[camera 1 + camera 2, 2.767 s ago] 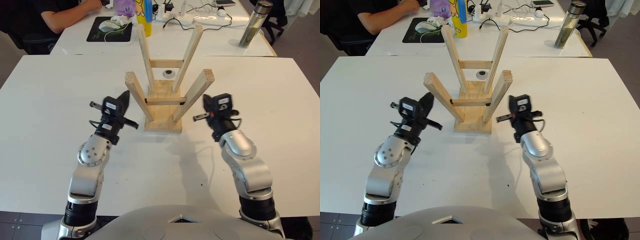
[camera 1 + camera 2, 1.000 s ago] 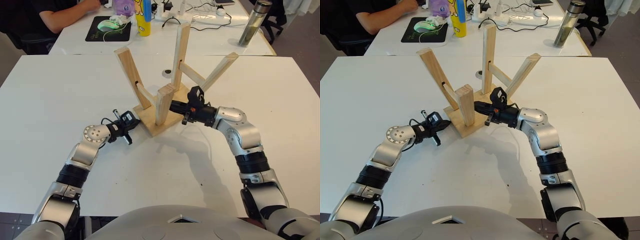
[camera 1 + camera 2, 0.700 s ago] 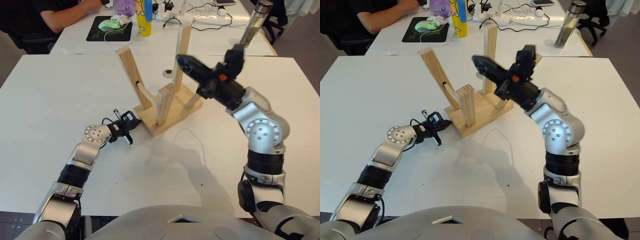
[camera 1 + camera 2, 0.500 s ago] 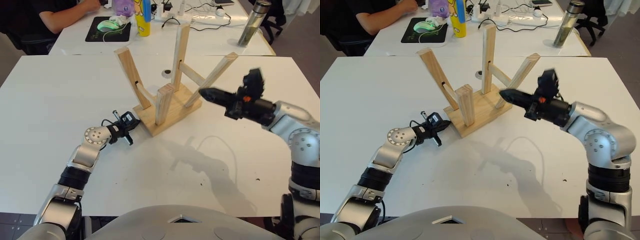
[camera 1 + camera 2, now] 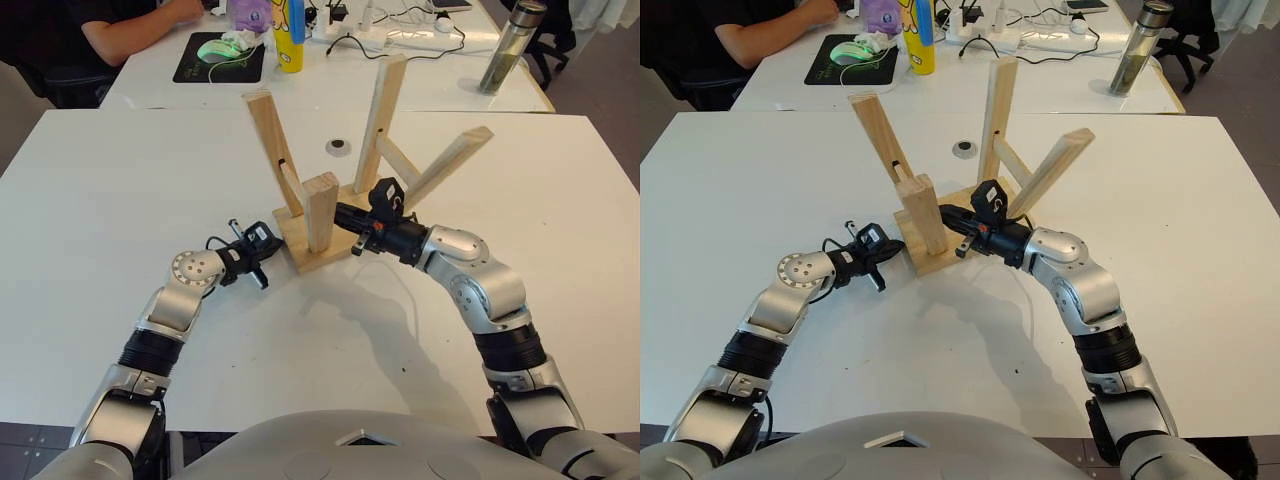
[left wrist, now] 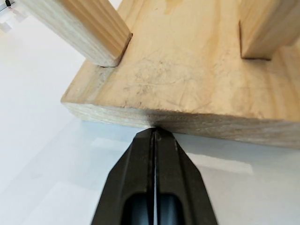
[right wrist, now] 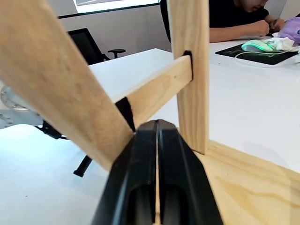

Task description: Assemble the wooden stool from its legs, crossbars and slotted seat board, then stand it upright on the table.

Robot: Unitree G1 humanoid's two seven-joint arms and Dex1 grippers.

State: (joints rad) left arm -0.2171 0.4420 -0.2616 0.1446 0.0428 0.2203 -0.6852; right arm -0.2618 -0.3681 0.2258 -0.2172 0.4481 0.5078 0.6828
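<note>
1. The wooden stool [image 5: 330,215] is upside down near the middle of the white table [image 5: 100,200], its slotted seat board [image 5: 292,243] down on the tabletop and its four legs splaying upward. I cannot tell whether the board lies fully flat.
2. The left gripper [image 5: 263,247] lies low on the table at the board's near-left corner. Its fingers are pressed together, and their tip touches the board's side edge just above the tabletop.
3. The right gripper [image 5: 340,213] reaches in over the board from the right, also with its fingers together and holding nothing. Its tip sits between the legs, just beside the short near leg [image 5: 320,208] and under a crossbar [image 7: 154,89].
4. The tall rear leg [image 5: 380,115] and the right leg [image 5: 450,165] lean out above the right forearm, so there is little room there.
5. There is wide bare tabletop to the left, to the right and towards the near edge. The far edge runs close behind the stool, with a small dark disc [image 5: 338,147] between them.
6. A second table beyond it carries a mouse pad [image 5: 218,55], a yellow bottle [image 5: 290,35], cables and a metal flask [image 5: 505,45].
7. The yellow bottle has print on it, but it is too small to read.
</note>
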